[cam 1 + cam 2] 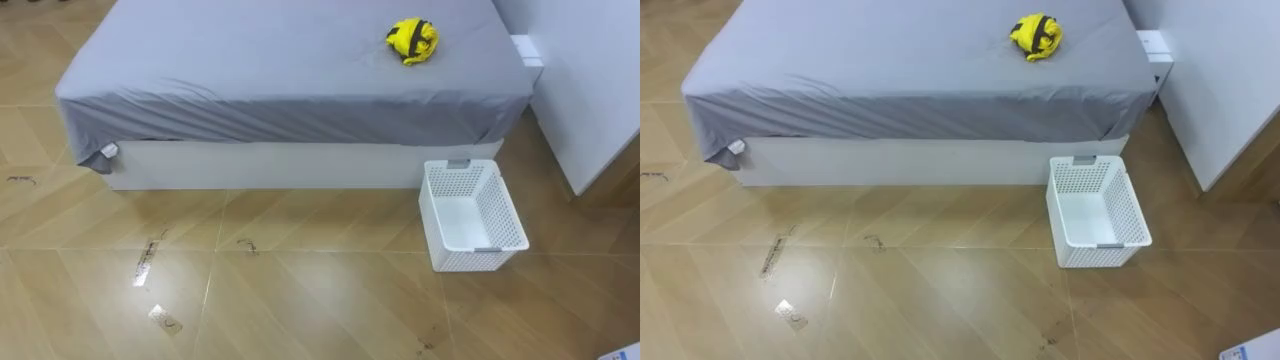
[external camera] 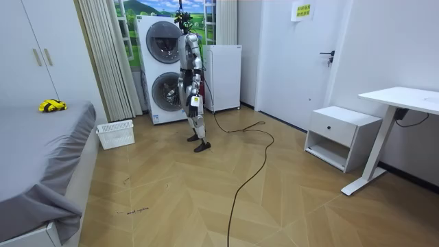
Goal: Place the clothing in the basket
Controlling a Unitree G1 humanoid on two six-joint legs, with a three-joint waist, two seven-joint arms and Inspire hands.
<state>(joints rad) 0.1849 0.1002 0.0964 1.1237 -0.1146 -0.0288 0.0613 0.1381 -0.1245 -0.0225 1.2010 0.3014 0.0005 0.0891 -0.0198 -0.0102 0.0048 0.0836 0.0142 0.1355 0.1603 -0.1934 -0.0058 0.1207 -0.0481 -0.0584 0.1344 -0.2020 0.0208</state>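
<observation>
The clothes (image 1: 412, 41) are one small yellow bundle with black patches, crumpled in a heap on top of the bed (image 1: 280, 70) near its far right corner. The basket (image 1: 480, 259) is white perforated plastic, rectangular, upright and empty, and stands just beside the bed's near side at its right end.

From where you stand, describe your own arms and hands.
In the room view, the arms are slim and silver-grey with darker sections. One hand looks dark, with a small pale tag at its back. They are too small to make out cables or other markings.
</observation>
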